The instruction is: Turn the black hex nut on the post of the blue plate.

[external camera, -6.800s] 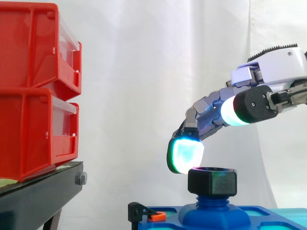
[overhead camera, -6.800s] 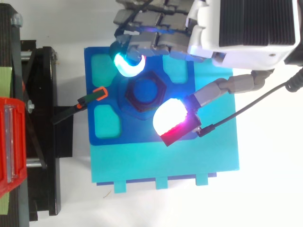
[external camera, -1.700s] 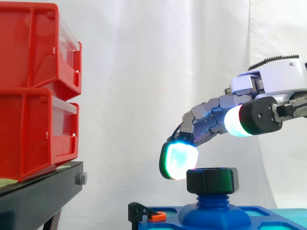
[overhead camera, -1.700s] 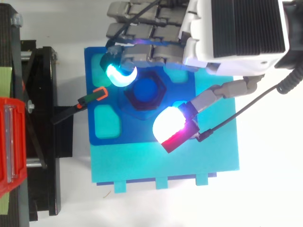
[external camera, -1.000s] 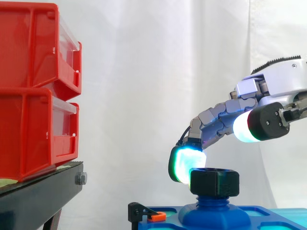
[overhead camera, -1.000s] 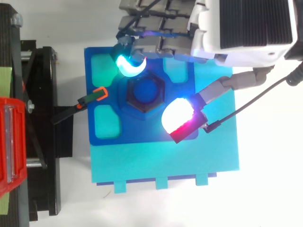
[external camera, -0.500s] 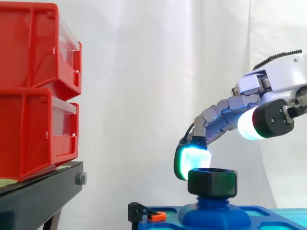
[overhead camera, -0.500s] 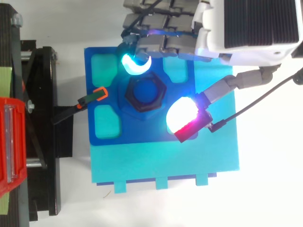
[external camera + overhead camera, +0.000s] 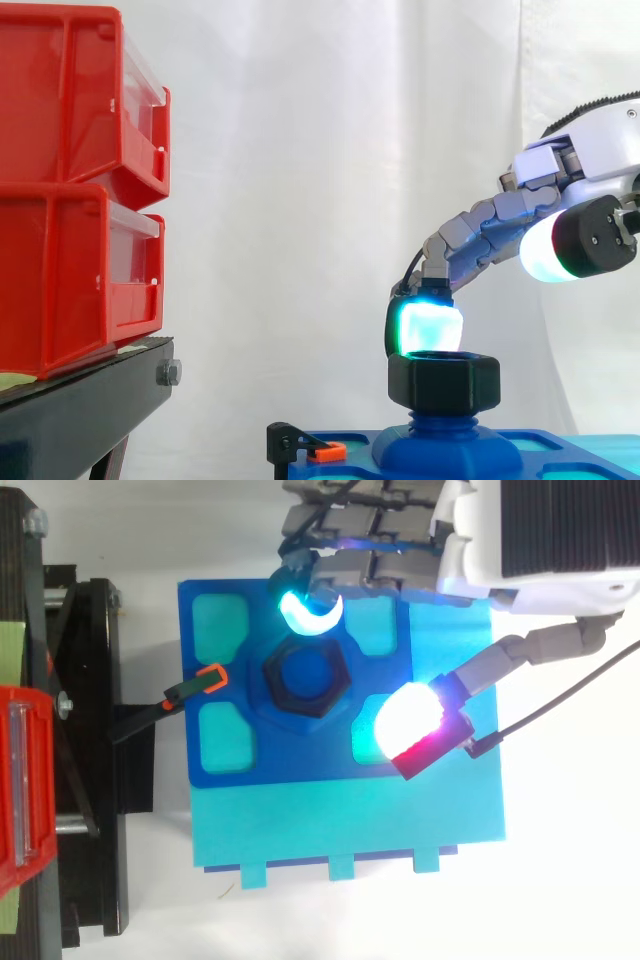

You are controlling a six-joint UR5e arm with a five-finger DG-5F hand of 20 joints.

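Left of the fingers, a black clip (image 9: 180, 692) with an orange tip reaches onto the blue plate (image 9: 230, 770). The black hex nut (image 9: 305, 675) sits on its post (image 9: 440, 425), right at the lower edge of the cyan fingertip (image 9: 428, 325), contact unclear. The hand (image 9: 370, 570) is spread wide and grips nothing: its white-red thumb pad (image 9: 412, 723) hangs right of the nut, clear of it.

Nothing for you to read right now: no lettering, number or sign shows on the red bins (image 9: 70, 190) at the left of the side view. From above it's the same, plain faces on the blue plate (image 9: 300, 765) and the black hex nut (image 9: 443, 380).
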